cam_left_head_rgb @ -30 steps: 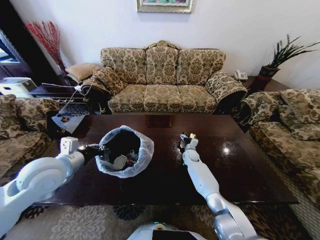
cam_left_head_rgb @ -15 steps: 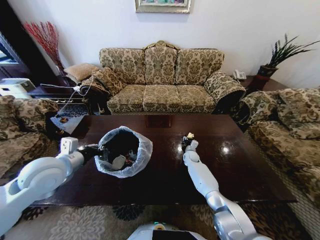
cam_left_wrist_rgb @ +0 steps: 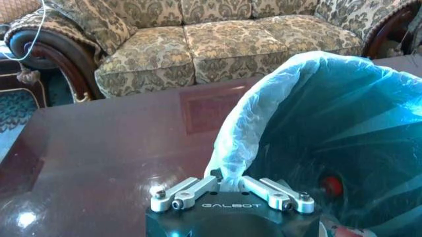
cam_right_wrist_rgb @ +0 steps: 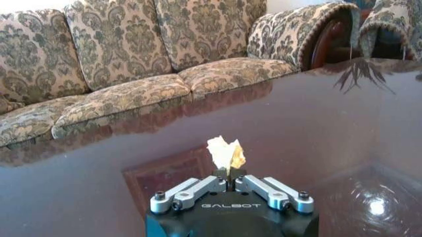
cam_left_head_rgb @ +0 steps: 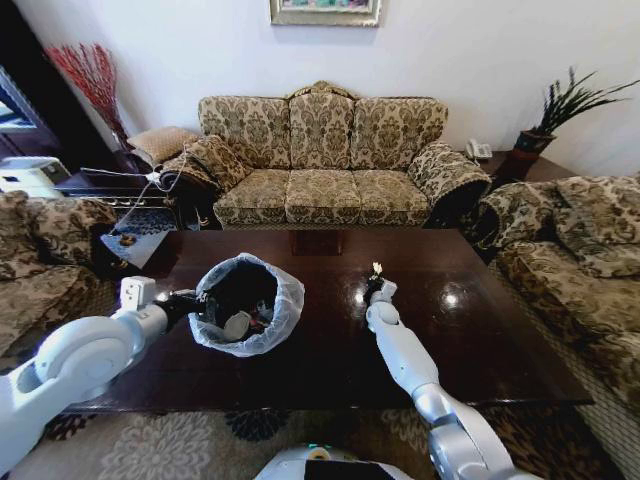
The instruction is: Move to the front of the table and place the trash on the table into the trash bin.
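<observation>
right hand (cam_right_wrist_rgb: pixel 228 174) pinching small crumpled pale wad (cam_right_wrist_rgb: pixel 226 152)

Setting: home living room. Patterned three-seat sofa (cam_left_head_rgb: pixel 325 160) with carved wooden crest at 12 o'clock, against a pale wall; framed picture (cam_left_head_rgb: pixel 325 10) above it. Matching upholstered seating at 3 o'clock (cam_left_head_rgb: pixel 575 250) and at 9 o'clock (cam_left_head_rgb: pixel 40 250). Glossy dark wooden coffee table (cam_left_head_rgb: pixel 480 330) at centre. Potted plant (cam_left_head_rgb: pixel 560 110) and telephone (cam_left_head_rgb: pixel 481 151) on a side table at 2 o'clock. Red dried stems (cam_left_head_rgb: pixel 90 70) at 10 o'clock. Patterned rug (cam_left_head_rgb: pixel 170 445) at 6 o'clock.
</observation>
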You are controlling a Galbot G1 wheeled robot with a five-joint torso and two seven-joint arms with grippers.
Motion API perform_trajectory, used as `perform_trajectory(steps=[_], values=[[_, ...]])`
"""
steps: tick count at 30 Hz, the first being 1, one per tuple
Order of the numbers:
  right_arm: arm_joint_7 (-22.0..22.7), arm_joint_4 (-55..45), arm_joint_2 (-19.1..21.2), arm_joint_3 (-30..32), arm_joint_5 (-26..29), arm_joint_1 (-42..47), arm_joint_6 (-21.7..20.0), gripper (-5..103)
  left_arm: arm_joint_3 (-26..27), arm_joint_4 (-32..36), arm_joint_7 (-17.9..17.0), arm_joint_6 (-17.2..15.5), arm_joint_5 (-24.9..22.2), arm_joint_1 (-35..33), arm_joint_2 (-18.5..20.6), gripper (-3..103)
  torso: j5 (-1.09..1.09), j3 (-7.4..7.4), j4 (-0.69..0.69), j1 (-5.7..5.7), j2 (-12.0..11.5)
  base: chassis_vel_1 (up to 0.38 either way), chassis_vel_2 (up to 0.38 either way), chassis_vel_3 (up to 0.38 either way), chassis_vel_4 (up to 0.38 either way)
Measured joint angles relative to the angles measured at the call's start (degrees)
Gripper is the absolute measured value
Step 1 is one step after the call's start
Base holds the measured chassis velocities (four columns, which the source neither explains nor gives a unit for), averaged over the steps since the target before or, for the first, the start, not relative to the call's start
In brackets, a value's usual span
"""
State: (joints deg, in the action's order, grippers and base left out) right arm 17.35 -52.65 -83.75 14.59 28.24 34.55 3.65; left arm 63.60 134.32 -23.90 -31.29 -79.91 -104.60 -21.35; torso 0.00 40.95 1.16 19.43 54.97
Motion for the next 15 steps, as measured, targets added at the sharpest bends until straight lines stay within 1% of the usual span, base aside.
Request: perform_trajectory(steps=[3, 4, 5, 6, 7, 8, 10, 11, 12, 13, 14, 15], values=[[-1.68, -5.55, 0.4, -0.06, 0.48, 1.97, 1.28, 0, 0.03, -0.42, 0.01, -0.08, 0.0, -0.07, 0.08, 0, 0.02, 0.0, 0.0, 0.01, 0.0, 0.0, 0.0, 0.0, 0.0], [-1.68, -5.55, 0.4, -0.06, 0.48, 1.97, 1.28, 0, 0.03, -0.42, 0.01, -0.08, 0.0, -0.07, 0.08, 0, 0.02, 0.0, 0.0, 0.01, 0.0, 0.0, 0.0, 0.0, 0.0], [-4.88, -12.82, 0.93, -0.26, 0.55, 4.66, 2.15, 0, 0.07, -0.95, 0.01, -0.25, -0.01, -0.24, 0.32, 0, 0.02, 0.0, 0.0, 0.01, 0.0, 0.0, 0.0, 0.0, 0.0], [-6.58, -16.83, 1.32, -0.48, 0.61, 6.08, 2.14, 0, 0.13, -1.31, 0.01, -0.34, -0.05, -0.27, 0.51, 0, 0.02, 0.0, 0.0, 0.01, 0.0, 0.0, 0.0, 0.0, 0.0], [-9.45, -24.62, 2.19, -1.15, 0.54, 8.78, 1.73, 0, 0.29, -2.12, -0.33, -0.47, -0.42, -0.23, 1.05, 0, 0.01, 0.0, 0.0, 0.0, 0.0, 0.0, 0.0, 0.0, 0.0], [-9.45, -24.62, 2.19, -1.15, 0.54, 8.78, 1.73, 0, 0.29, -2.12, -0.33, -0.47, -0.42, -0.23, 1.05, 0, 0.01, 0.0, 0.0, 0.0, 0.0, 0.0, 0.0, 0.0, 0.0], [-10.86, -35.13, 3.3, -2.85, -0.35, 12.13, 0.96, 0, 0.65, -3.47, -1.39, -0.73, -2.19, 0.26, 2.38, 0, -0.02, -0.01, 0.0, -0.01, 0.0, 0.0, 0.0, 0.0, 0.0], [-11.37, -42.39, 4.03, -4.55, -0.2, 14.39, 0.06, 0, 0.76, -4.3, -1.95, -0.81, -3.29, 0.6, 3.12, 0, -0.01, -0.01, 0.0, -0.01, 0.0, 0.0, 0.0, 0.0, 0.0], [-11.37, -42.39, 4.03, -4.55, -0.2, 14.39, 0.06, 0, 0.76, -4.3, -1.95, -0.81, -3.29, 0.6, 3.12, 0, -0.01, -0.01, 0.0, -0.01, 0.0, 0.0, 0.0, 0.0, 0.0], [-12.24, -48.63, 4.84, -6.22, 1.01, 16.29, -0.92, 0, 0.9, -5.29, -2.4, -0.8, -4.09, 0.89, 3.93, 0, -0.02, -0.01, -0.01, -0.01, 0.0, 0.0, 0.0, 0.0, 0.0], [-13.11, -52.65, 5.33, -7.69, 2.17, 17.31, -1.27, 0, 0.95, -5.99, -2.72, -0.78, -4.53, 1.03, 4.5, 0, -0.01, -0.01, -0.02, -0.01, 0.0, 0.0, 0.0, 0.0, 0.0], [-14.63, -58.49, 6.26, -10.36, 3.76, 18.59, -1.71, 0, 1.09, -6.97, -2.98, -0.73, -5.13, 1.16, 5.39, 0, 0.0, -0.01, -0.01, -0.01, 0.0, 0.0, 0.0, 0.0, 0.0]])
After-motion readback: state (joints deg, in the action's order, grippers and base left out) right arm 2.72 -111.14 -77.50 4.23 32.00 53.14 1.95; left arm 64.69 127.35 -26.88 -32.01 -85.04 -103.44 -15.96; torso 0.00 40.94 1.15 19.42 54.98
